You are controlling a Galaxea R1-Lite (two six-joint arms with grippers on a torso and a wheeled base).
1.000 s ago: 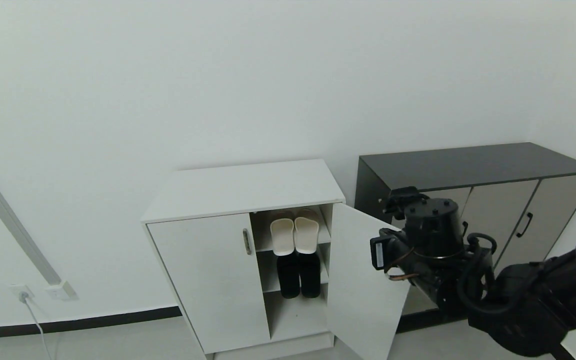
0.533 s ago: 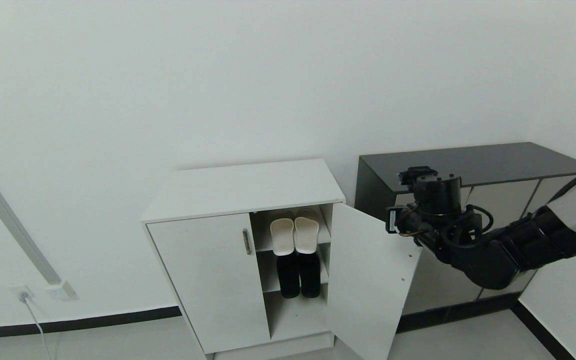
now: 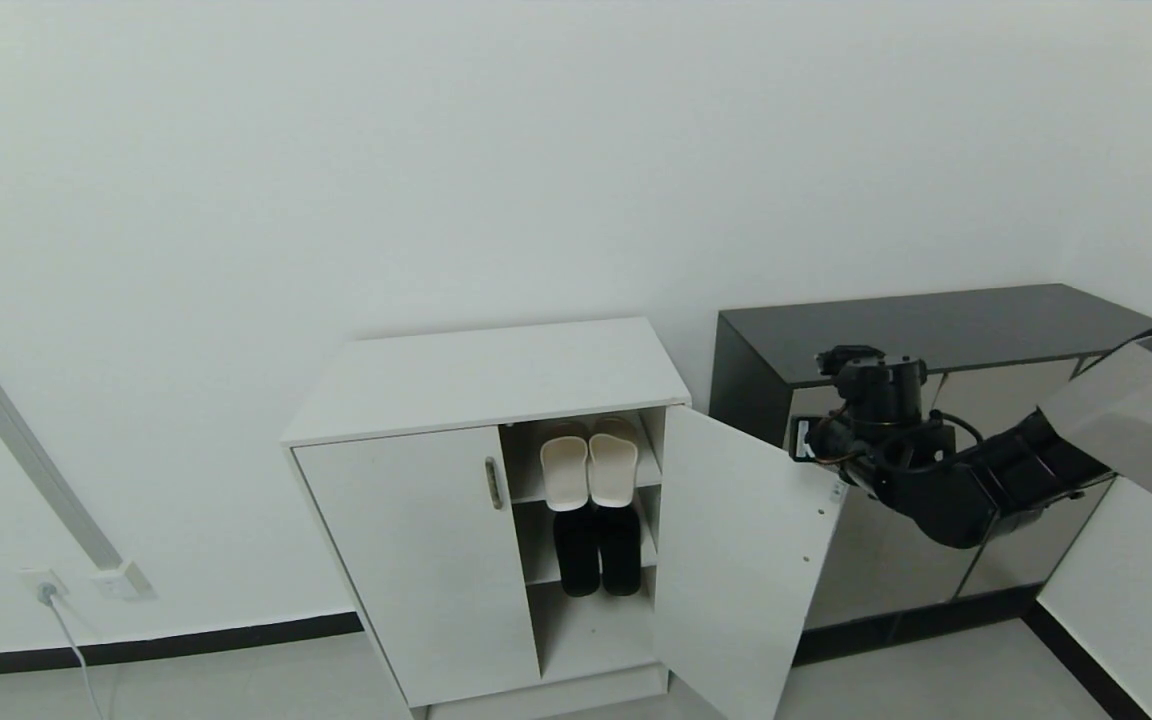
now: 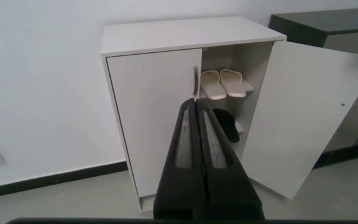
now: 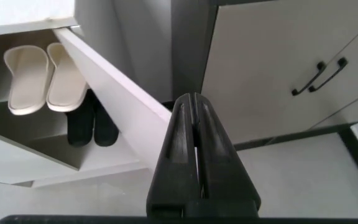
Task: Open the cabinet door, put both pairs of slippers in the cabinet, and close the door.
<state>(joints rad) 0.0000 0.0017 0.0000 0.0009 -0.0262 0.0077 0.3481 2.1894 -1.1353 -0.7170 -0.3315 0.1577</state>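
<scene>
The white cabinet [image 3: 486, 375] has its right door [image 3: 736, 560] swung open and its left door [image 3: 416, 560] closed. White slippers [image 3: 589, 470] lie on the upper shelf, with black slippers [image 3: 596, 550] on the shelf below. My right arm [image 3: 896, 450] hangs just beyond the open door's free edge, on its outer side. The right gripper [image 5: 195, 102] is shut and holds nothing, with the door [image 5: 117, 99] and both pairs, the white slippers [image 5: 42, 78] and the black slippers [image 5: 92, 124], in front of it. My left gripper [image 4: 196, 106] is shut and empty, facing the cabinet front from a distance.
A dark cabinet [image 3: 936, 325] with grey doors stands right of the white one, close behind my right arm. A wall socket with a cable [image 3: 46, 590] sits low on the left wall. Bare floor lies before the cabinets.
My right arm has moved away from the camera and up, to the open door's free edge. The slippers and the door look unchanged.
</scene>
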